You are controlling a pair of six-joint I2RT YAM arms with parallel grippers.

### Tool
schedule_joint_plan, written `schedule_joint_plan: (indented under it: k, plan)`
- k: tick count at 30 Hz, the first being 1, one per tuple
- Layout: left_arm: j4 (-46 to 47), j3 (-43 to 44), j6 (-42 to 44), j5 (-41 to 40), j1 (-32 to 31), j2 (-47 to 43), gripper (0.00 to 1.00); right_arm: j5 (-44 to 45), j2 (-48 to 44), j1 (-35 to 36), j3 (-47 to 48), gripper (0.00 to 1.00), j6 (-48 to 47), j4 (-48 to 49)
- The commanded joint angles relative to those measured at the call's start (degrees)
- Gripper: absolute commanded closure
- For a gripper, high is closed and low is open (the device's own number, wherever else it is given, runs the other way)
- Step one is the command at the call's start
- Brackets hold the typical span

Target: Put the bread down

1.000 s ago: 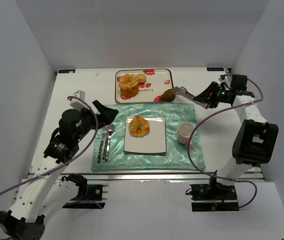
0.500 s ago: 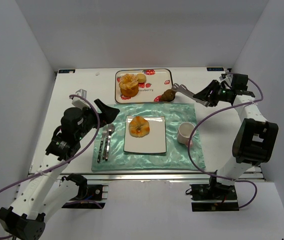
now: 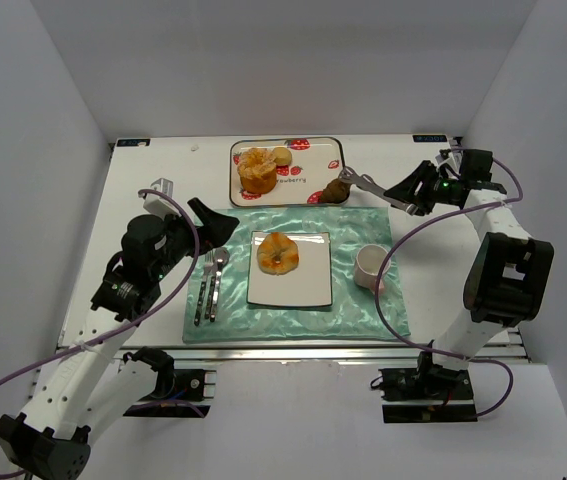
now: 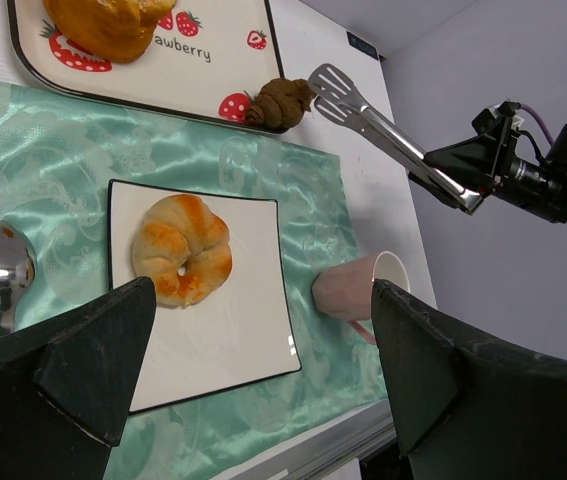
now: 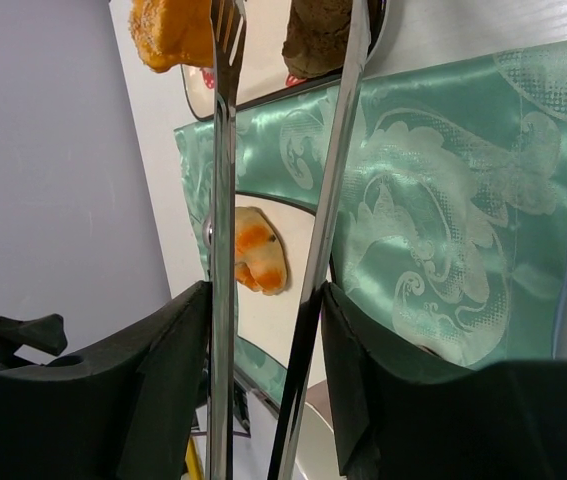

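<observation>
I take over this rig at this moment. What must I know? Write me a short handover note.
Left gripper: open, empty, over the placemat.
Right gripper: shut on the tongs; their tips stand apart beside the brown bread, which does not look clamped.
Things: the brown bread lies at the near right corner of the strawberry tray. A croissant is on the white plate.
Done: the croissant is plated.
Left: probably pick up the brown bread with the tongs and place it.
</observation>
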Motion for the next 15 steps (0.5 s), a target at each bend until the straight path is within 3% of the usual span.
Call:
schedule_joint_plan:
  k: [1,10,15]
  plan:
    - [1.1,0.5,0.3,0.9,0.2,-0.1,0.02,-0.8,0.5,0.3,1.6,0.48,-0.3,1.4]
    - [-0.7,1.9,0.9,0.5,0.2,0.2,0.02,0.6,4.9,3.8,4.5,0.48,-0.5,2.3]
    - [-1.3,1.6,0.4,-0.1,0.2,-0.7,0.02,1.1,6.0,4.6,5.4,0.56,-0.8,2.6]
